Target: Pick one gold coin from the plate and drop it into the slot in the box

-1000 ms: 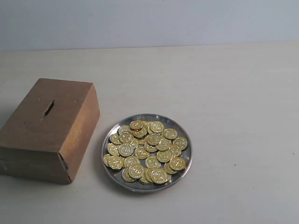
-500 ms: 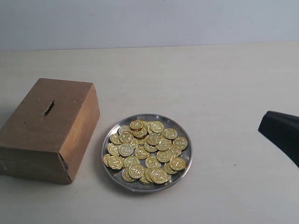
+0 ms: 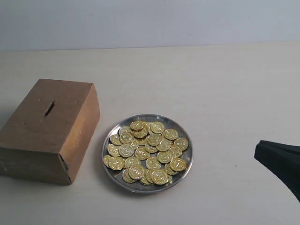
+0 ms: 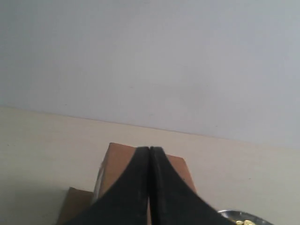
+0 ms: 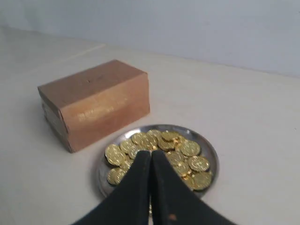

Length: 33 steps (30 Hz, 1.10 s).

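Observation:
A shiny silver plate (image 3: 183, 170) in the middle of the table holds a heap of several gold coins (image 3: 146, 151). To its left stands the brown cardboard box (image 3: 47, 129) with a dark slot (image 3: 49, 108) in its top. My right gripper (image 3: 257, 151) enters from the right edge, black, to the right of the plate and apart from it. In the right wrist view its fingertips (image 5: 151, 153) are pressed together with nothing between them, pointing at the plate (image 5: 208, 146) and coins (image 5: 187, 157). My left gripper (image 4: 149, 149) is shut and empty, with the box (image 4: 118, 159) behind it.
The pale table (image 3: 225, 93) spreads wide behind and to the right of the plate. A light grey wall (image 3: 150, 21) rises at the far edge. A sliver of the plate (image 4: 243, 216) shows in the left wrist view.
My right gripper has come into the exterior view from the right edge and moved lower and a little further left toward the plate. Box, plate and coins have not moved.

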{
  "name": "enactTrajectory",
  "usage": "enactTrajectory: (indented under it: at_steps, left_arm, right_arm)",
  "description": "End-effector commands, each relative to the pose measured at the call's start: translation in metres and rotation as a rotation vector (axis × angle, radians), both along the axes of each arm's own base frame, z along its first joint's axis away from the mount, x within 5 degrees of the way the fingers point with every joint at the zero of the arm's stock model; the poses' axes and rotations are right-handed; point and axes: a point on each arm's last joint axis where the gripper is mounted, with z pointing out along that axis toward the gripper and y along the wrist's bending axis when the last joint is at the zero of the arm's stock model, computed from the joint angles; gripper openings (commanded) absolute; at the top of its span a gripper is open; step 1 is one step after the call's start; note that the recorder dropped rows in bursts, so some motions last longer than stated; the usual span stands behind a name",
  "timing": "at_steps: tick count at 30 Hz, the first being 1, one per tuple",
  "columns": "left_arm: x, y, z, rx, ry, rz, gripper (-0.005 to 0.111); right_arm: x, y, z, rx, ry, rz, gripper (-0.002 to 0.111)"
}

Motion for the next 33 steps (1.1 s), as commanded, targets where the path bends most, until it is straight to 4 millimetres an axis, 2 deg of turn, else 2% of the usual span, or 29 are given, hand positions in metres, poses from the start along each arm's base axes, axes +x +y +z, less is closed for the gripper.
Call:
enactTrajectory:
  at_steps: [1,2,3,5,9,27,33]
  left_arm:
    - [-0.001,-0.001,-0.003,0.179,-0.026,-0.014,0.0]
    - [-0.001,-0.004,-0.008,0.307,-0.004,-0.048,0.0]
    - [-0.002,-0.005,-0.011,0.341,0.021,-0.07,0.0]
    - [-0.002,-0.005,-0.011,0.316,0.03,-0.076,0.0]
    - [-0.002,-0.005,-0.011,0.3,0.032,-0.075,0.0]
    - [-0.002,-0.005,-0.011,0.303,0.031,-0.075,0.0]
    - [-0.002,-0.005,-0.011,0.305,0.031,-0.075,0.0]
  right_arm:
    - [0.001,-0.004,-0.006,-0.125,-0.041,-0.002,0.0]
    - [0.001,-0.004,-0.006,-0.18,-0.094,0.008,0.0]
    - [0.002,-0.004,-0.006,-0.181,-0.092,0.007,0.0]
    - [0.001,-0.004,-0.006,-0.124,-0.041,-0.005,0.0]
    - [-0.001,0.002,0.004,-0.033,-0.119,0.052,0.0]
    - [-0.002,0.001,0.006,-0.021,-0.144,0.049,0.0]
    - [0.0,-0.027,0.016,0.046,-0.227,-0.254,0.0]
